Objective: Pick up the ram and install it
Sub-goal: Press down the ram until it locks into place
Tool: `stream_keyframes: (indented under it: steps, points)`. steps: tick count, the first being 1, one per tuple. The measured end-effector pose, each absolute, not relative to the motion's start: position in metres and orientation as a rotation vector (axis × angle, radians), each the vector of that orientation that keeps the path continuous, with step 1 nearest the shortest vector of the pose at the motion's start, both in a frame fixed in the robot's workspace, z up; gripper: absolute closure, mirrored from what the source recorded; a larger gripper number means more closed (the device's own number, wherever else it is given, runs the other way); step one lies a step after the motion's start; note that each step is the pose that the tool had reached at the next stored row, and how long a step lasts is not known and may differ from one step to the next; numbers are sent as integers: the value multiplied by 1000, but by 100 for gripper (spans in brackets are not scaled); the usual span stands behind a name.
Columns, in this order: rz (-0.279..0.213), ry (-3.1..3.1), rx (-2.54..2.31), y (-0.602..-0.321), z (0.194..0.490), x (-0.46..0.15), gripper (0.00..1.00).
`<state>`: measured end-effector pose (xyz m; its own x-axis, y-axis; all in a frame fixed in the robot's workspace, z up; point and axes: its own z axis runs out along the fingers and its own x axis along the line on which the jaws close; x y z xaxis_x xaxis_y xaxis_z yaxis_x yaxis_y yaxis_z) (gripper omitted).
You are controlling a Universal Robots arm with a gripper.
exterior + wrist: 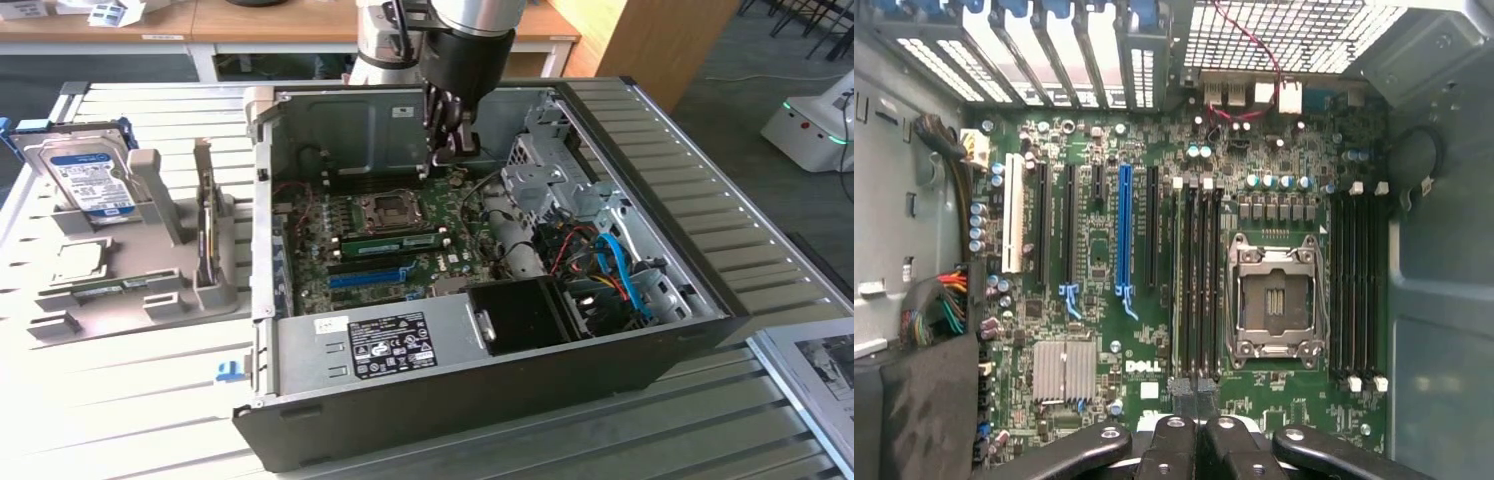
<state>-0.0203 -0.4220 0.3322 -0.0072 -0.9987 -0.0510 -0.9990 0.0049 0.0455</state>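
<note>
Beside CPU socket, ram seated on motherboard; jaws closed, empty, above.

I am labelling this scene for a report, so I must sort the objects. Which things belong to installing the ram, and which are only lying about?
Belong to the job:
- ram, at the memory slots
- fingers, shut, inside the case
- open computer case

Lying about:
- hard drive
- grey holder
- blue clip
</note>
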Motion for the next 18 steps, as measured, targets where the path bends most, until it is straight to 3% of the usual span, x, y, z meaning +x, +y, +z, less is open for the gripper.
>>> stream_keyframes:
  steps: [18]
  points:
    - [110, 2225, -2211, -422, 332, -1, 90]
